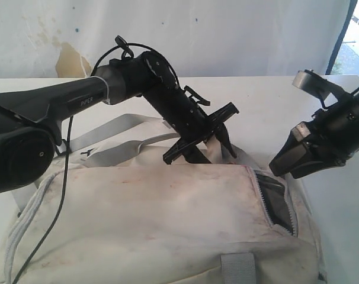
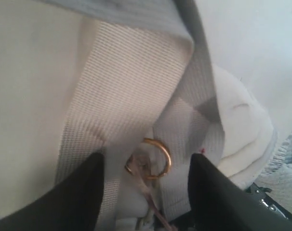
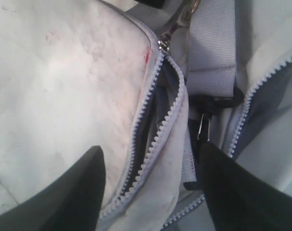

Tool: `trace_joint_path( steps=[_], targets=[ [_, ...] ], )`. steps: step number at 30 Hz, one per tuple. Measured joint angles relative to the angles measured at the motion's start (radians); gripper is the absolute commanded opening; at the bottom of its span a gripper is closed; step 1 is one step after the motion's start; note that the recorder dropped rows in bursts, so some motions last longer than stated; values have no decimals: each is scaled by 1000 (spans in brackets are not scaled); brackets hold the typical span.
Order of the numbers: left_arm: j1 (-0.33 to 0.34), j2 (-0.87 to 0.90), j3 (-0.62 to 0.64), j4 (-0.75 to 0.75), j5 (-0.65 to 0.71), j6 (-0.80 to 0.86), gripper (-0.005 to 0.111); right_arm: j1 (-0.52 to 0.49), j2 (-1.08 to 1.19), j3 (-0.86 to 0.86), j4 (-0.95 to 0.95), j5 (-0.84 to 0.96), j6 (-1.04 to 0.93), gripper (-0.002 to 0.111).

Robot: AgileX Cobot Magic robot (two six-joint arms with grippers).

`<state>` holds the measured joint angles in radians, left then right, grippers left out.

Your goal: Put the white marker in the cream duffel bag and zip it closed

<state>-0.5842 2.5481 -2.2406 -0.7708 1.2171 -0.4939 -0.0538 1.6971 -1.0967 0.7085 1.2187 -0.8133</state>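
The cream duffel bag (image 1: pixel 156 219) fills the front of the table. Its zip (image 1: pixel 274 201) gapes at the right end, showing dark lining. My left gripper (image 1: pixel 212 151) reaches across to the bag's back edge. In the left wrist view it (image 2: pixel 148 192) is open, with a gold ring (image 2: pixel 155 159) on grey webbing (image 2: pixel 122 77) between its fingers (image 2: pixel 81 192). My right gripper (image 1: pixel 280 165) hovers just right of the gaping zip. It (image 3: pixel 151 192) is open over the parted zip teeth (image 3: pixel 158 130), whose slider (image 3: pixel 161 45) lies further along. The white marker is out of view.
A grey strap (image 1: pixel 108 133) trails from the bag's back left over the white table (image 1: pixel 256 94). A second open zip (image 3: pixel 254 91) and a black strap clip (image 3: pixel 211 103) lie beside the first zip. A stained wall (image 1: pixel 67 56) stands behind.
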Motion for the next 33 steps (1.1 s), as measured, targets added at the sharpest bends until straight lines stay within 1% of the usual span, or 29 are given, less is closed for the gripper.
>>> trace_joint_path(
  steps=[7, 15, 20, 22, 24, 25, 31, 33],
  targets=[
    [5, 28, 0, -8, 0, 18, 41, 0, 0, 0, 0, 0, 0, 54],
    [5, 28, 0, -3, 0, 24, 17, 0, 0, 0, 0, 0, 0, 54],
    [5, 28, 0, -3, 0, 29, 7, 0, 0, 0, 0, 0, 0, 54],
    [5, 28, 0, -3, 0, 35, 7, 0, 0, 0, 0, 0, 0, 54],
    [5, 28, 0, -3, 0, 38, 8, 0, 0, 0, 0, 0, 0, 54],
    [5, 28, 0, -3, 0, 41, 11, 0, 0, 0, 0, 0, 0, 54],
    [5, 28, 0, -3, 0, 62, 42, 0, 0, 0, 8, 0, 0, 54],
    [5, 28, 0, -3, 0, 67, 49, 0, 0, 0, 8, 0, 0, 54]
  ],
)
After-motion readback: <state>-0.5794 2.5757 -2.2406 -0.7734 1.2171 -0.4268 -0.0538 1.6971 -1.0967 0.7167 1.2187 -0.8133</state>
